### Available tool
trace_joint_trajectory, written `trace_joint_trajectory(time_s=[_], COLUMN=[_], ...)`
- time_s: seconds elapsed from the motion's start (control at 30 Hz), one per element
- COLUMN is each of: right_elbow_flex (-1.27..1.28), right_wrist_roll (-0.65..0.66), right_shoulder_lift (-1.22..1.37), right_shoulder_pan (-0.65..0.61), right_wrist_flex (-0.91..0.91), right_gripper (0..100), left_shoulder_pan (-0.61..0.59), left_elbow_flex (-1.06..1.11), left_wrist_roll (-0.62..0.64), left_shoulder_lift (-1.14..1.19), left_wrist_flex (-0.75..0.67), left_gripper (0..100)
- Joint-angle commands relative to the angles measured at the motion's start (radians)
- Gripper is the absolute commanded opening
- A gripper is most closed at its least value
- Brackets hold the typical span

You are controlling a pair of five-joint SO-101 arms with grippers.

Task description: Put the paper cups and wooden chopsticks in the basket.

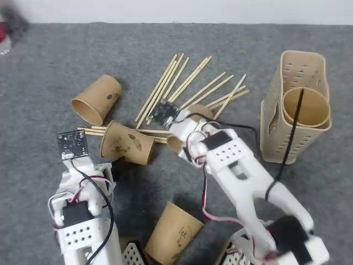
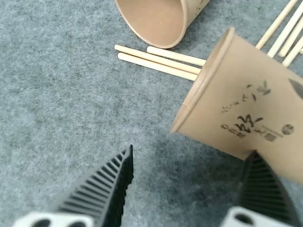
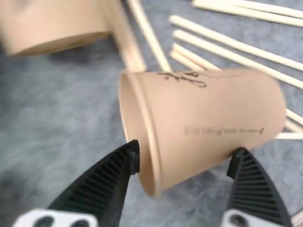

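Note:
My right gripper [image 3: 187, 151] is open around a paper cup [image 3: 208, 123] that lies on its side, one finger at the rim and one on the wall; in the high view this cup [image 1: 176, 143] is in the middle, by the wooden chopsticks [image 1: 187, 83]. My left gripper [image 2: 191, 153] is open and holds nothing. Just ahead of it, a second cup [image 2: 246, 109] lies across three chopsticks [image 2: 156, 59]. A third cup [image 1: 96, 99] lies at the left, another [image 1: 172, 232] near the front. The tan basket [image 1: 276, 121] at the right holds one cup [image 1: 306, 107].
Everything rests on grey carpet [image 1: 44, 72]. A black cable [image 1: 289, 138] of the right arm runs across the front of the basket. Loose chopsticks fan out between the middle and the basket. A red-and-white object [image 1: 3, 36] sits at the far left corner.

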Motion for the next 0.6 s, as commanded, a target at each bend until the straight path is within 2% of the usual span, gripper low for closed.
trace_joint_trajectory(time_s=[0.0,0.13,0.23,0.33,0.43,0.57], right_elbow_flex=[-0.058,-0.181,-0.278,-0.384,-0.503,-0.697], right_wrist_roll=[0.018,0.018,0.017,0.015,0.014,0.012], right_shoulder_lift=[0.028,-0.008,-0.085,-0.191,-0.288,-0.348], right_shoulder_pan=[0.088,0.142,0.148,0.143,0.154,0.260], right_wrist_flex=[-0.061,0.051,0.186,0.314,0.424,0.564], right_gripper=[26.7,0.7,5.0,0.6,0.8,0.8], left_shoulder_pan=[0.005,0.005,0.006,0.006,0.006,0.006], left_elbow_flex=[-0.004,-0.004,-0.005,-0.005,-0.005,-0.005], left_wrist_roll=[0.003,0.003,0.003,0.003,0.003,0.003], left_shoulder_lift=[-0.011,-0.011,-0.011,-0.011,-0.011,-0.011], left_wrist_flex=[-0.020,-0.020,-0.020,-0.020,-0.020,-0.020], left_gripper=[35,35,35,35,35,35])
